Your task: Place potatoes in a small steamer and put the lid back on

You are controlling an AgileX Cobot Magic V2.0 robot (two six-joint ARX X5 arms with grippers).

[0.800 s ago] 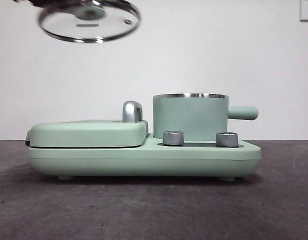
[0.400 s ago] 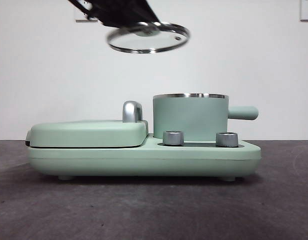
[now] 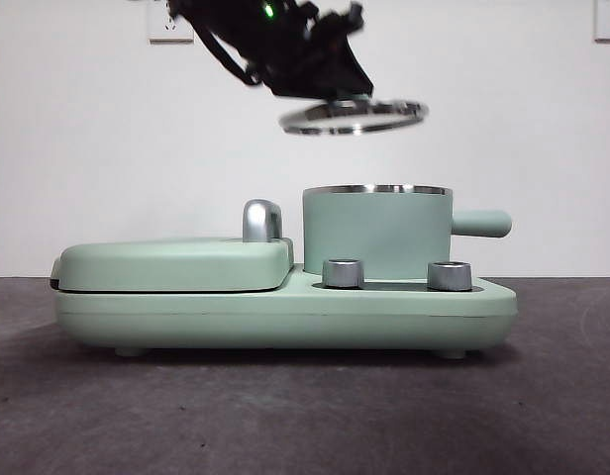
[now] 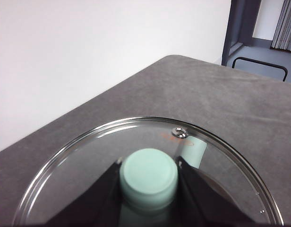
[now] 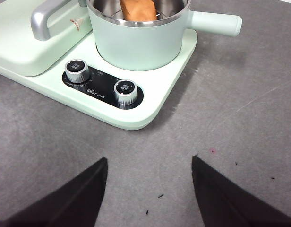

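While the griddle base sits on the table, small steamer: open, potato already inside. Lid: aloft, just above and left of the rim, knob pinched by left gripper. Next: centre, level, lower. Right gripper: spread, idle.

Mint-green cylindrical steamer pot with steel rim; orange-brown potato; clear glass lid, silver rim, mint knob; black control panel at the pot's 7 o'clock.
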